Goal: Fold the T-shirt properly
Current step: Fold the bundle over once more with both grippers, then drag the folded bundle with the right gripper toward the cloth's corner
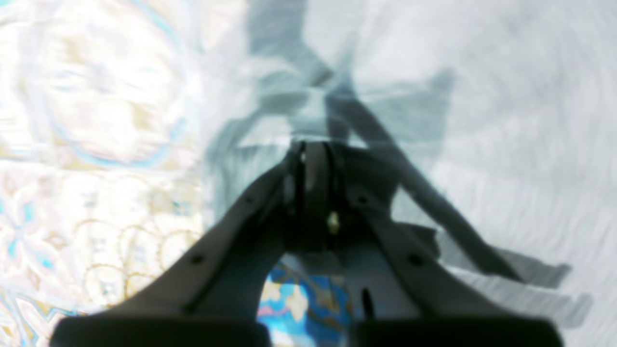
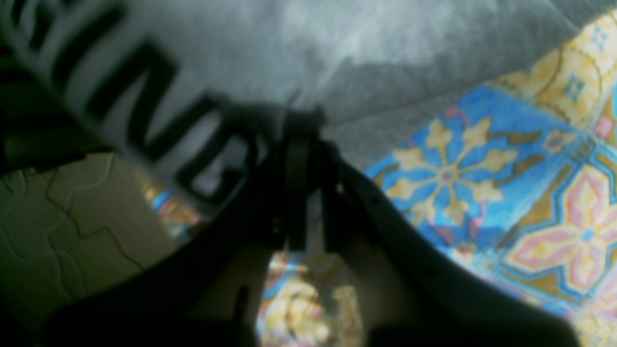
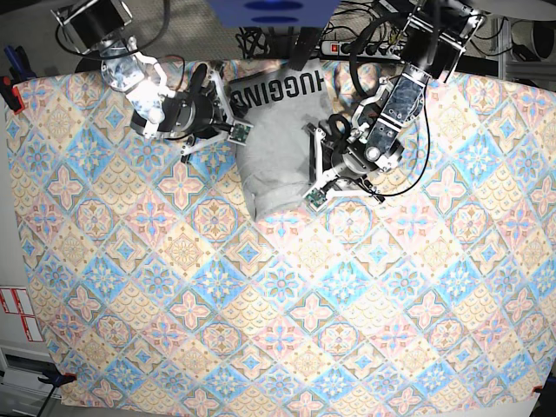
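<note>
The grey T-shirt (image 3: 280,152) lies bunched at the top middle of the table, with its black lettering (image 3: 278,89) along the far edge. My right gripper (image 3: 236,129) is at the shirt's left edge. In the right wrist view this gripper (image 2: 303,123) is shut on the T-shirt (image 2: 347,53), and the lettered cloth (image 2: 144,101) is lifted beside it. My left gripper (image 3: 316,193) sits at the shirt's right edge. Seen from the left wrist, its jaws (image 1: 313,148) are shut over the T-shirt (image 1: 482,96). Whether cloth is pinched there does not show.
The patterned tablecloth (image 3: 261,304) covers the whole table and shows in both wrist views (image 1: 96,144) (image 2: 482,173). A power strip (image 3: 372,48) and cables lie off the table's lower left corner. Bare floor (image 2: 72,217) shows past the table's edge by the right gripper.
</note>
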You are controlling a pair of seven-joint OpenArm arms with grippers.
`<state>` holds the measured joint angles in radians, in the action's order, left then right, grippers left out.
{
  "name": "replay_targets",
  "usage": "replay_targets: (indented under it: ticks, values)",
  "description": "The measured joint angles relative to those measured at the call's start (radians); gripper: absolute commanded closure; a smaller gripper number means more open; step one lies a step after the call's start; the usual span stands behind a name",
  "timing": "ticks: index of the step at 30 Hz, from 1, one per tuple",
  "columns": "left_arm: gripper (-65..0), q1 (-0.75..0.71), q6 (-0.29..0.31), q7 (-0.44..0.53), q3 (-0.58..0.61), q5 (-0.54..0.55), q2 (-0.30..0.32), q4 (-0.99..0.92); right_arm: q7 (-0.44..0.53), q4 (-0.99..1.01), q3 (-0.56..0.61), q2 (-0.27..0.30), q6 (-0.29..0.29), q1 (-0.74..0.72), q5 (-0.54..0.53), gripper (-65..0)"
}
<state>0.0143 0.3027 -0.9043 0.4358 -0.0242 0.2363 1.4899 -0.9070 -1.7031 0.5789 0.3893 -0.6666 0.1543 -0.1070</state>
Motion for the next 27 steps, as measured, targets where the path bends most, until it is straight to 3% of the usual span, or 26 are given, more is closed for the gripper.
replay_targets:
  ticks: [5, 11, 13, 19, 24, 27]
  values:
    - [0.0, -0.064, -0.018, -0.005, -0.164, 0.013, 0.002, 0.156, 0.005, -0.112, -0.030, -0.002, -0.005, 0.018, -0.009, -4.6]
    - [0.0, -0.247, -0.018, -0.005, -0.343, 0.124, 0.009, 0.322, 0.002, -0.158, -0.077, -0.005, 0.005, 0.034, 0.003, -4.6]
    - [0.0, -0.296, -0.017, -0.019, -0.338, 0.146, 0.038, 0.316, 0.002, -0.158, -0.070, -0.038, 0.005, 0.029, -0.005, -4.6]
    - [0.0, -0.320, -0.021, -0.015, -0.334, 0.159, 0.066, 0.242, -0.003, -0.162, -0.056, -0.127, -0.002, 0.014, -0.180, -4.6]
    - [0.0, -0.395, -0.019, -0.016, -0.443, 0.164, 0.051, 0.288, 0.013, -0.069, 0.006, -0.174, 0.008, -0.123, -0.238, -4.6]
    - [0.0, -0.422, -0.019, -0.018, -0.537, 0.161, 0.011, 0.356, 0.011, 0.047, 0.030, -0.241, 0.008, -0.163, -0.224, -4.6]
